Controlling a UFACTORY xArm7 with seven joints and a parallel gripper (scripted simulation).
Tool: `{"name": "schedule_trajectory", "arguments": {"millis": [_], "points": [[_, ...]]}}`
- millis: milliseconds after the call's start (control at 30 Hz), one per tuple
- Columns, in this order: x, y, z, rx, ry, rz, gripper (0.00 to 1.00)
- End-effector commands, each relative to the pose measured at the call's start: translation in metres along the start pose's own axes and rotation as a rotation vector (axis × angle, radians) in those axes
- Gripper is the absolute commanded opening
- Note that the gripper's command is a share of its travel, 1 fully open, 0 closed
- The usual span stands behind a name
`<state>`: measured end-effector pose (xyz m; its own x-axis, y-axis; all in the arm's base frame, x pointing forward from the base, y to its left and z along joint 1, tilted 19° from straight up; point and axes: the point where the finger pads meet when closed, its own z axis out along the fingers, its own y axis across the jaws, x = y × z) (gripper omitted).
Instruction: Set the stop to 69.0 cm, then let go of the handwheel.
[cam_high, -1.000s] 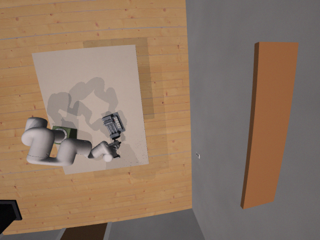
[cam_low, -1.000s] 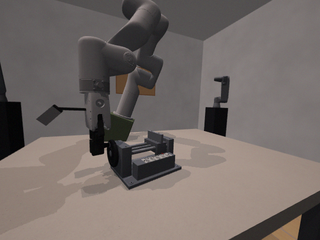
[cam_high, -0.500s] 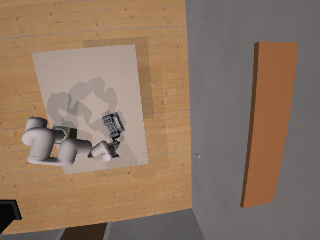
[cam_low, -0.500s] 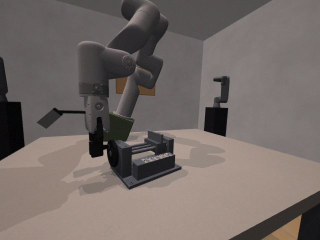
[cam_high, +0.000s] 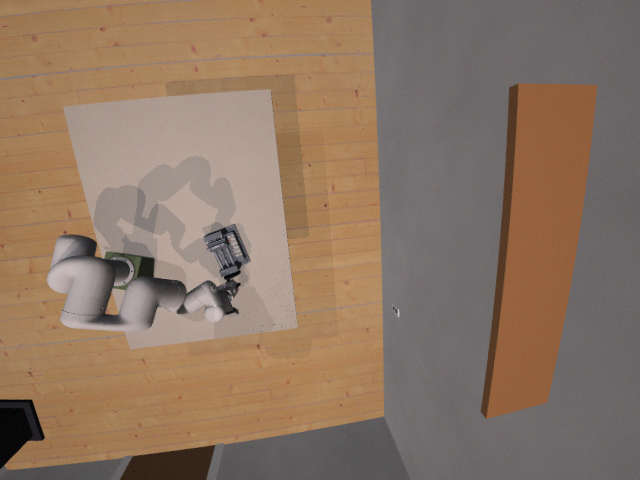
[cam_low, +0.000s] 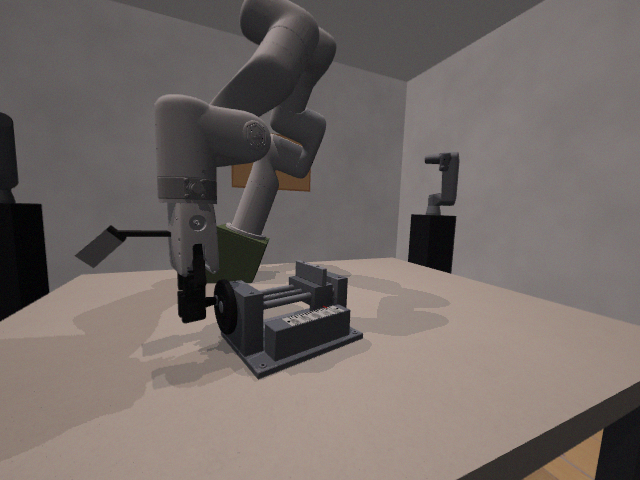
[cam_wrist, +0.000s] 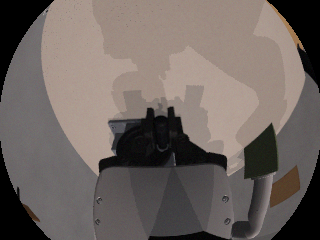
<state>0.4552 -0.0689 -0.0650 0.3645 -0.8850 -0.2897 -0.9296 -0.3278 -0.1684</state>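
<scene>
A dark grey stop fixture (cam_low: 294, 320) stands on the table, with guide rods, a sliding stop block (cam_low: 310, 281) and a scale strip with a small red mark (cam_low: 315, 314) on its front bar. A black handwheel (cam_low: 223, 305) sits at its left end. My gripper (cam_low: 192, 304) hangs straight down at the wheel's left side and is shut on the handwheel's crank handle. From above, the fixture (cam_high: 226, 249) lies just beyond my gripper (cam_high: 230, 289). In the wrist view my fingers cover the wheel, and the handle itself is hidden.
My green base (cam_low: 240, 255) stands behind the fixture. A flat grey plate on a thin rod (cam_low: 100, 245) sticks out left of my wrist. A camera stand on a black pedestal (cam_low: 433, 235) stands beyond the table's far right corner.
</scene>
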Motion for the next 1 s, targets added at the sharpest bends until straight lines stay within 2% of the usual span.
{"name": "schedule_trajectory", "arguments": {"millis": [0,967], "points": [[0.001,0.000,0.004,0.002,0.003,0.001,0.06],[0.001,-0.015,0.025,0.002,0.003,0.001,0.06]]}}
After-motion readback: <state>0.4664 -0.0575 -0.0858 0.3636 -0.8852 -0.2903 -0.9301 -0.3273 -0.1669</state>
